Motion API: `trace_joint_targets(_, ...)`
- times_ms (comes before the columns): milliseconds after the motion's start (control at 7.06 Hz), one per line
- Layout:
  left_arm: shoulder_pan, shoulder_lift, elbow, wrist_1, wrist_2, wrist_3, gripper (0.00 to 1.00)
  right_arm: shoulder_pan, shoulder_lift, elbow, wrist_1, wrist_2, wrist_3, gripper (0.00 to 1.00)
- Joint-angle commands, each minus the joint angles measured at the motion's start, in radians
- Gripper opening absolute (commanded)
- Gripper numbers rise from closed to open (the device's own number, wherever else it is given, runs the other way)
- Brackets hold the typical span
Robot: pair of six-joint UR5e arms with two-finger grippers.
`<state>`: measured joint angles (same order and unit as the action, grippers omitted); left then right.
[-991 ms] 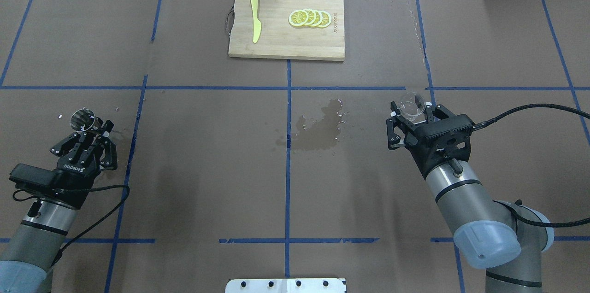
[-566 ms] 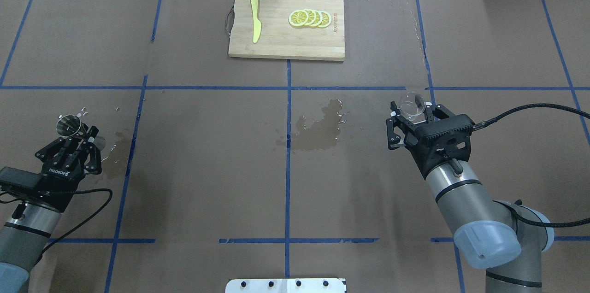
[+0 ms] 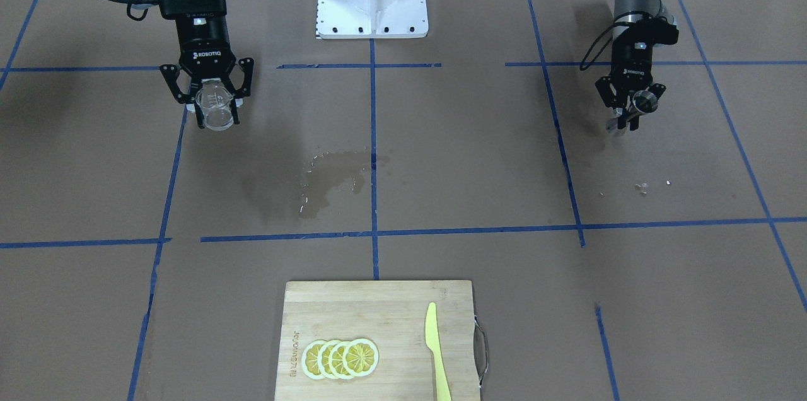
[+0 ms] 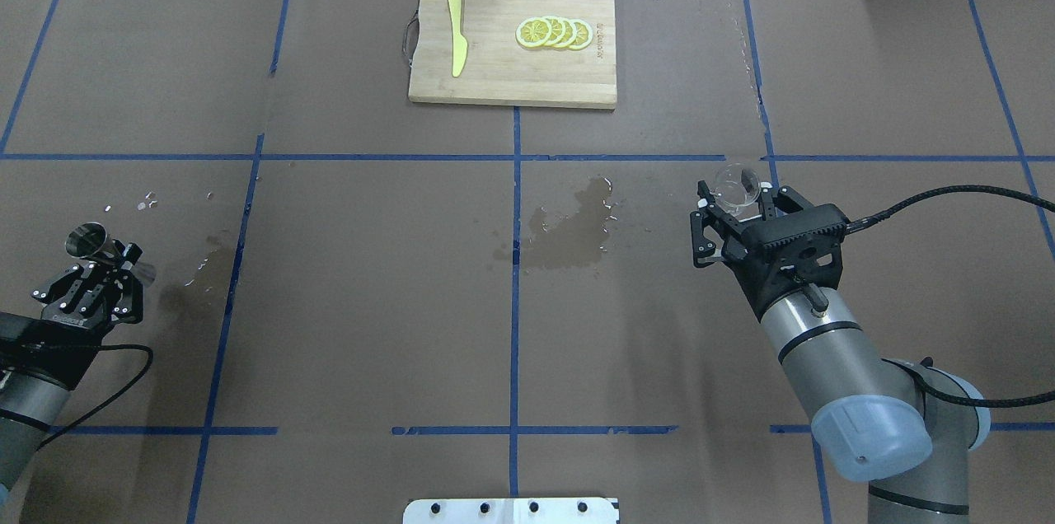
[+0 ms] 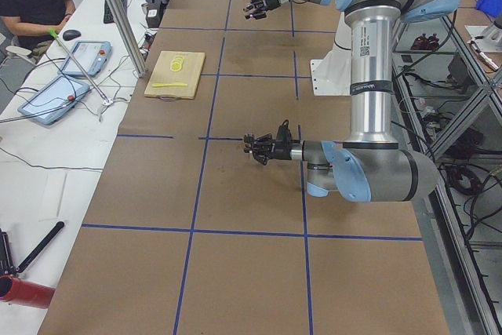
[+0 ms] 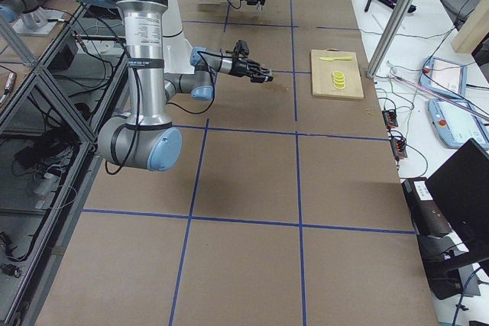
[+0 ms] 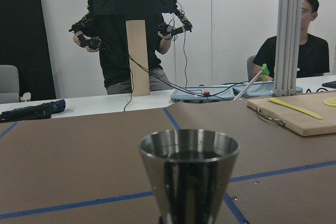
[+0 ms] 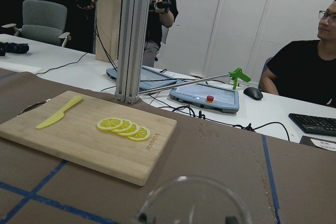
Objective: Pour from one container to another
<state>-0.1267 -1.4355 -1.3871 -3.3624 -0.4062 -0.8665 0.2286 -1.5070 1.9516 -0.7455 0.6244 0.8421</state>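
Spill risk: small target, vessels well apart.
Right pincer (image 4: 736, 209) clamped on glass cup (image 3: 216, 112), right side; left pincer (image 4: 119, 260) clamped on jigger (image 4: 82, 239) waist, far left. Any misaligned tilt misses the narrow mouth and wets the worktop (image 4: 371, 301), adding to the wet patch (image 4: 573, 231).

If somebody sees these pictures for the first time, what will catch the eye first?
Each arm holds a vessel in the air: the right pincer grips a clear glass cup, and the left pincer grips a steel jigger far off at the other side. Between them lies a dark wet patch. At the far edge a wooden board carries lemon slices and a yellow knife.
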Motion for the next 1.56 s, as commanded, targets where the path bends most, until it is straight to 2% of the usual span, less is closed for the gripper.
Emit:
trace_joint_targets(0,0.006,0.001,0.025,0.0,0.036,-0.037,0.0,0.0,0.004,0.001,0.0,0.0,0.0,0.0)
trace_joint_targets(1275,0.039,0.001,0.028,0.023,0.01,-0.032,0.0,-0.002,0.011,0.001,-0.002,0.0,0.0,0.0)
trace_joint_targets(1416,0.039,0.001,0.028,0.023,0.006,-0.032,0.04,-0.002,0.011,0.001,-0.002,0.0,0.0,0.0)
